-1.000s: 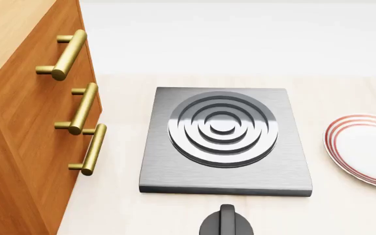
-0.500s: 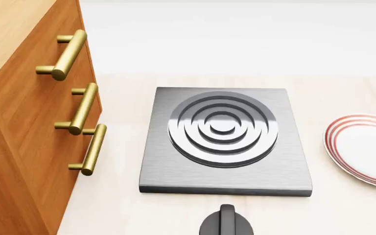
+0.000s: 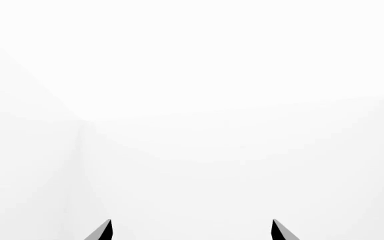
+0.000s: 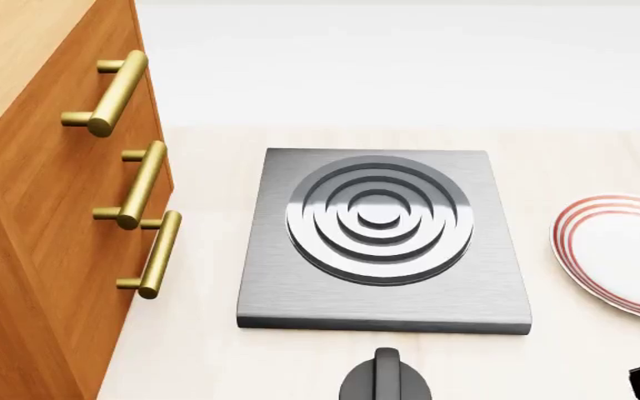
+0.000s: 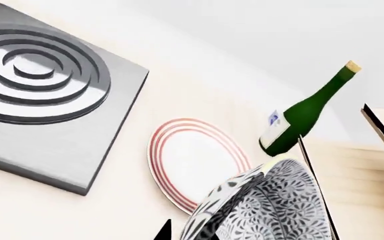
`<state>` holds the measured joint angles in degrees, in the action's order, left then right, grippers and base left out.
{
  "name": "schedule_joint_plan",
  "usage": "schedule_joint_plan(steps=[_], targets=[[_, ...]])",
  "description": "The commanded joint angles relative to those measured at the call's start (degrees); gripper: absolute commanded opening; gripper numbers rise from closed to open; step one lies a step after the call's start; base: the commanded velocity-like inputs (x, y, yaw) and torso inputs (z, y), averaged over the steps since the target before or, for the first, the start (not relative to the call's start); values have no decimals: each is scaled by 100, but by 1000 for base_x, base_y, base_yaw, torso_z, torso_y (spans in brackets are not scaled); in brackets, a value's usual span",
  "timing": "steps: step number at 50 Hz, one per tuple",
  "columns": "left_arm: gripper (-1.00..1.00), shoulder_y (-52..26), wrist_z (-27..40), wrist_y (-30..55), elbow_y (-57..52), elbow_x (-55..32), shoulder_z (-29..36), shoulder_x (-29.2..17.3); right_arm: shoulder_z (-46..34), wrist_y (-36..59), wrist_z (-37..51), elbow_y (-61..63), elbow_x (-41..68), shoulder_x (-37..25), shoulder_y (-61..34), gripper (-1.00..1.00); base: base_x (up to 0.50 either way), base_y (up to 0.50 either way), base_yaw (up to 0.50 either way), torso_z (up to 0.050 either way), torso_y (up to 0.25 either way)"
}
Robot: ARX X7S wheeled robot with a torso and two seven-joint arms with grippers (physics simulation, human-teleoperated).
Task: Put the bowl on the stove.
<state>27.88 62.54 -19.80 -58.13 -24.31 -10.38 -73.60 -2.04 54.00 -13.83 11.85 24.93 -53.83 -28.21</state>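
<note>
The bowl (image 5: 265, 205) sits between the right gripper's (image 5: 245, 235) fingers — whether they clench it I cannot tell — just beside the red-ringed plate (image 5: 195, 162), off the stove (image 4: 382, 237). The left gripper (image 3: 192, 231) is spread wide and empty, facing blank white.

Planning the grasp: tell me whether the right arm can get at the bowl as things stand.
Probably yes. In the right wrist view the bowl sits right at the right gripper, with nothing between them. The plate and green bottle lie beyond it. Whether the gripper already holds it cannot be told.
</note>
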Motion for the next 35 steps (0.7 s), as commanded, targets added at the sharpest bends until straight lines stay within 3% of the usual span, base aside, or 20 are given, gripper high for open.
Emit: schedule_joint_plan(steps=[1, 15, 35], targets=[[100, -80, -98, 1, 41, 153, -62, 135, -429, -61, -530, -29, -274, 316, -920, -100, 0, 0, 0, 0, 0], [100, -44, -130, 10, 29, 141, -141, 168, -1118, -215, -682, -382, -501, 806, -1773, -100, 0, 0, 0, 0, 0], [100, -422, -111, 40, 49, 160, 287, 118, -1844, -610, -751, -1135, -755, 1816, -2638, -100, 0, 0, 0, 0, 1]])
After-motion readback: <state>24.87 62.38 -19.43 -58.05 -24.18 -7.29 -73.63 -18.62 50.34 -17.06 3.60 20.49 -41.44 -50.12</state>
